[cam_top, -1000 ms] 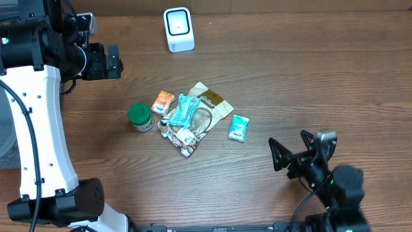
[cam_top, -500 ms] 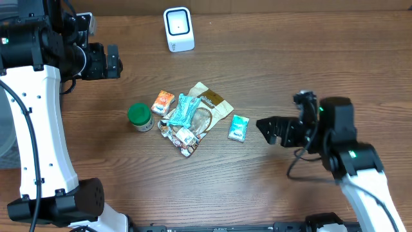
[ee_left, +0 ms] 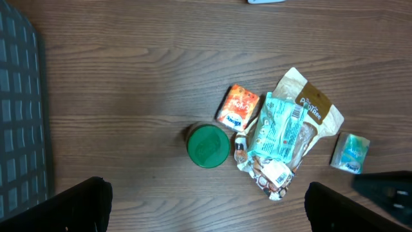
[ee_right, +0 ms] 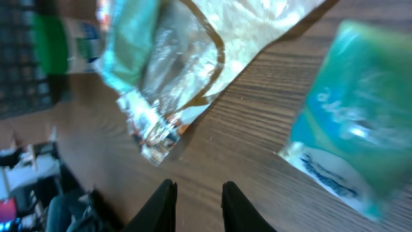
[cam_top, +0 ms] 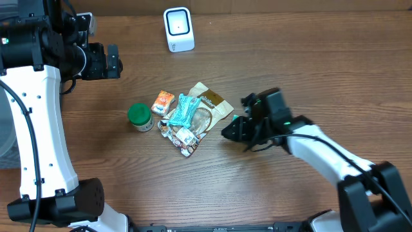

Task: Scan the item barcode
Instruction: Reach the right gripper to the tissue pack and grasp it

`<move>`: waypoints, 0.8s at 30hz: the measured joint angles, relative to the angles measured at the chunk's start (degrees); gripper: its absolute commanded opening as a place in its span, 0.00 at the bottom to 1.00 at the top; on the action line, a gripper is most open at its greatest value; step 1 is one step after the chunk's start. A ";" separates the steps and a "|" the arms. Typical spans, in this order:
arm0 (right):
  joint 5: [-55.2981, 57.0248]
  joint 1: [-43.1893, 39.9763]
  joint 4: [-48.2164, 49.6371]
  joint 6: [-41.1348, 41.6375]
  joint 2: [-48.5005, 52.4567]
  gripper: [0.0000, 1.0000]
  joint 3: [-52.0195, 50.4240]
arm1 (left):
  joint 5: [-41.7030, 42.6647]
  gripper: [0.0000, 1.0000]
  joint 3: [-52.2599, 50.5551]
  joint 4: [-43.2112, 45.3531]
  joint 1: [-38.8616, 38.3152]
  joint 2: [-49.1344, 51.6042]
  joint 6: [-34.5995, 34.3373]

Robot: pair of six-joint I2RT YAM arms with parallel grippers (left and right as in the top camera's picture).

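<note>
At far left the left gripper (cam_top: 114, 60) hangs wide open and empty, well apart from the green-lidded jar (cam_top: 139, 115), the white scanner (cam_top: 178, 29) at the far edge and the heap of snack packets (cam_top: 193, 113). Right of the heap lies the small teal packet (ee_left: 351, 153), the right gripper (ee_right: 196, 193) just beside it, fingers (ee_right: 161, 209) nearly together over bare wood, holding nothing. This looks like the reach; next the fingers must part to straddle the packet, then carry its barcode to the scanner.

Teal pkt (ee_left: 351, 153), green-lid jar (ee_left: 208, 145), orange box (ee_left: 237, 107)
</note>
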 measured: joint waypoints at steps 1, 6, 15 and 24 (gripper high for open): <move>1.68 1.55 0.79 1.70 0.83 0.22 0.00 | 0.00 1.00 0.00 0.00 0.00 0.00 0.00; 9.38 4.96 0.79 8.15 2.60 0.22 0.00 | 0.00 0.99 0.00 0.00 0.00 0.00 0.00; 17.68 1.66 -10.58 12.96 2.62 0.19 1.25 | 0.00 1.00 0.00 0.00 0.00 0.00 0.00; 28.04 -3.10 -13.66 5.57 2.64 0.36 6.71 | 0.00 0.99 0.00 0.00 0.00 0.00 0.00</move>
